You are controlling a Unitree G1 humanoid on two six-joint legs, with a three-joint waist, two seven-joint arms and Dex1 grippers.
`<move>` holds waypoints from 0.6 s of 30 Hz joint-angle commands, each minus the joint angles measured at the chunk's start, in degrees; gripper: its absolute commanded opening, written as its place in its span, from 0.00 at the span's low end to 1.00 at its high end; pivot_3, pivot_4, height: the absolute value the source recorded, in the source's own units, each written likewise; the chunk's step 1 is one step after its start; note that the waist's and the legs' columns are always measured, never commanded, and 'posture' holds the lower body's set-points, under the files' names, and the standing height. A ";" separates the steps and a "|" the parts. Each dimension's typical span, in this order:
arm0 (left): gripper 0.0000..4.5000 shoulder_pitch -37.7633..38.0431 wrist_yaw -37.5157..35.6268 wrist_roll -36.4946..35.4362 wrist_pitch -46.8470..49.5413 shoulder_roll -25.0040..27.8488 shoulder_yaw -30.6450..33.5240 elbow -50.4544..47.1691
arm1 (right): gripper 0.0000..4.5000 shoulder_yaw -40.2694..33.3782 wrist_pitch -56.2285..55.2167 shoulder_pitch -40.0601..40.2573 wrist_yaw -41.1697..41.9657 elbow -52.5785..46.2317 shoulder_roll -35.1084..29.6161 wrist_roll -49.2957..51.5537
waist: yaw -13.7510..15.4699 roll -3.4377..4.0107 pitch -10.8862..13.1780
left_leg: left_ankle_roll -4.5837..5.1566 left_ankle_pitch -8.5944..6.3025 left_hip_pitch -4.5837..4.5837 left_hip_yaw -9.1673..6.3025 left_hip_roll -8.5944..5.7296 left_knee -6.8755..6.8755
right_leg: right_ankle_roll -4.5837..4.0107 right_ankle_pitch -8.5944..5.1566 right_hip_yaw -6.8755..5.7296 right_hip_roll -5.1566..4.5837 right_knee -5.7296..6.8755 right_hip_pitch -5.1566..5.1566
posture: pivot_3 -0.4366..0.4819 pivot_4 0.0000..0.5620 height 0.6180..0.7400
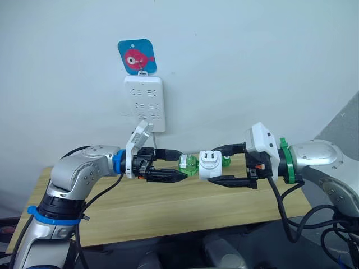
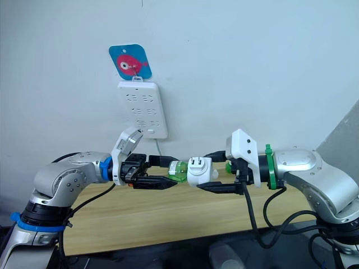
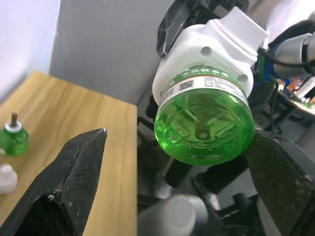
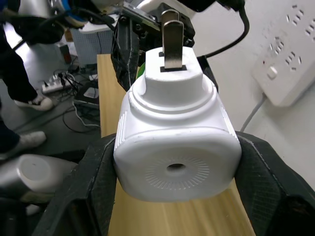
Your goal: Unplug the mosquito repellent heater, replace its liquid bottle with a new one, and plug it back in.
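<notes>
Clamping the heater between both fingers, my right gripper holds it in mid-air above the table, below the wall strip. My left gripper is spread around its green bottle, fingers apart from it.

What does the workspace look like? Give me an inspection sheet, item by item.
Surface: wooden table against the wall.
Job's things: mosquito repellent heater unplugged, green bottle attached; spare bottle on table.
Clutter: white cap beside spare bottle.
End effectors: right end effector shut on heater; left end effector open around green bottle.
Cables: black cable hanging from right wrist.
Surroundings: power strip on wall under fish hanger.
</notes>
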 commanded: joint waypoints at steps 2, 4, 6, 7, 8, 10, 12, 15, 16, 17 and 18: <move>1.00 0.17 0.17 -0.07 -2.47 -0.67 1.12 -3.13 | 0.66 -3.05 3.05 -0.65 -1.40 -1.39 -0.16 4.41 | 0.07 0.00 0.00 | 0.00 0.00 0.00 -0.01 0.00 0.00 | 0.00 0.00 -0.02 0.01 0.00 0.00 | 0.17 0.09 0.95; 1.00 -0.08 0.63 -0.24 -2.64 -1.39 0.87 -3.33 | 0.66 -3.09 3.62 -0.64 -1.59 -1.52 -0.32 4.83 | 0.09 0.00 0.00 | 0.00 0.00 0.00 0.00 -0.01 0.01 | 0.00 0.00 0.01 0.01 0.00 0.01 | 0.17 0.09 0.95; 1.00 -0.25 0.78 -0.33 -2.64 -1.79 0.71 -3.37 | 0.66 -3.12 3.99 -0.61 -1.79 -1.65 -0.46 5.19 | 0.09 0.00 0.00 | 0.00 0.00 0.01 0.01 -0.02 0.02 | 0.00 0.00 0.01 0.00 -0.01 0.03 | 0.17 0.09 0.95; 1.00 -0.28 0.68 -0.33 -2.62 -1.86 0.58 -3.38 | 0.66 -3.15 4.07 -0.57 -1.87 -1.72 -0.51 5.27 | 0.08 0.00 0.00 | 0.00 0.00 0.01 0.01 -0.01 0.02 | 0.00 0.00 0.01 0.01 0.00 0.03 | 0.16 0.09 0.95; 1.00 -0.30 0.63 -0.37 -2.56 -1.95 0.45 -3.35 | 0.66 -3.18 4.15 -0.55 -1.95 -1.76 -0.52 5.36 | 0.08 0.00 0.00 | 0.00 0.00 0.02 0.01 -0.01 0.02 | 0.00 0.00 0.01 0.01 0.00 0.03 | 0.16 0.09 0.95; 1.00 -0.25 0.39 -0.49 -2.29 -1.91 0.08 -3.38 | 0.66 -3.20 4.20 -0.45 -2.05 -1.96 -0.59 5.38 | 0.08 0.00 0.00 | 0.00 0.00 0.03 0.01 -0.01 0.01 | 0.00 0.00 0.00 0.01 0.00 0.02 | 0.16 0.10 0.95; 1.00 -0.21 0.33 -0.59 -2.16 -2.00 -0.12 -3.33 | 0.66 -3.25 4.32 -0.43 -2.26 -2.08 -0.58 5.53 | 0.08 0.00 0.00 | 0.00 0.00 0.02 0.01 -0.01 0.01 | 0.00 0.00 0.00 0.01 0.00 0.02 | 0.16 0.10 0.95; 0.91 -0.32 0.67 -0.89 -1.85 -2.60 -0.30 -3.10 | 0.66 -3.16 4.35 -0.39 -2.40 -2.26 -0.65 5.53 | 0.08 0.00 0.00 | 0.00 0.00 0.02 0.01 -0.01 0.00 | 0.00 0.00 0.00 0.01 -0.01 0.02 | 0.16 0.10 0.95; 0.87 -0.41 0.77 -1.03 -1.68 -2.84 -0.35 -3.07 | 0.66 -3.08 4.30 -0.38 -2.35 -2.31 -0.71 5.45 | 0.08 0.00 0.00 | 0.00 0.00 0.02 0.01 -0.01 0.00 | 0.00 0.00 0.00 0.01 0.00 0.03 | 0.16 0.10 0.95; 0.81 -0.48 0.98 -1.14 -1.50 -3.12 -0.38 -3.08 | 0.66 -3.04 4.28 -0.36 -2.32 -2.36 -0.73 5.42 | 0.09 0.00 0.00 | 0.00 0.00 0.02 0.01 -0.01 0.01 | 0.00 0.00 0.00 0.01 0.00 0.03 | 0.16 0.10 0.95; 0.75 -0.52 1.05 -1.15 -1.42 -3.26 -0.43 -3.13 | 0.66 -3.01 4.29 -0.35 -2.29 -2.39 -0.75 5.45 | 0.09 0.00 0.00 | 0.00 0.00 0.02 0.01 -0.01 0.01 | 0.00 0.00 0.00 0.01 -0.01 0.03 | 0.16 0.10 0.95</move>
